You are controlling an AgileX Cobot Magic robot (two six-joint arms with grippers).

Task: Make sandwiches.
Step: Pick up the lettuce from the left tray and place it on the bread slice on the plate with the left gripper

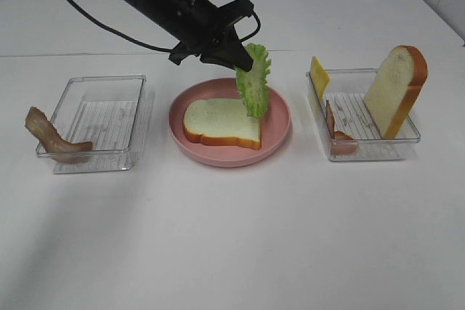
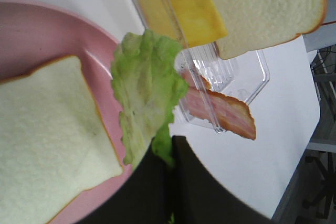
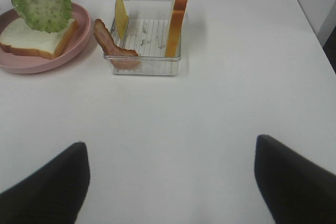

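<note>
Left gripper (image 1: 242, 57) clamps the lettuce leaf (image 1: 254, 83) above the bread slice (image 1: 218, 123) on the pink plate (image 1: 280, 125). Right gripper (image 3: 170, 182) gapes, empty.

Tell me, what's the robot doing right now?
Left end effector shut on lettuce leaf, over bread slice on pink plate. Right end effector open, empty. Nothing blocking.

A plain white table (image 1: 232, 245) with a smooth matte top carries three things in a row, each apart from the next. To the left stands a clear rectangular plastic tray (image 1: 109, 125) with a ribbed floor. In the middle sits a round pink plate (image 1: 280, 127). To the right stands a second clear rectangular plastic tray (image 1: 367, 149), flat on the surface.
</note>
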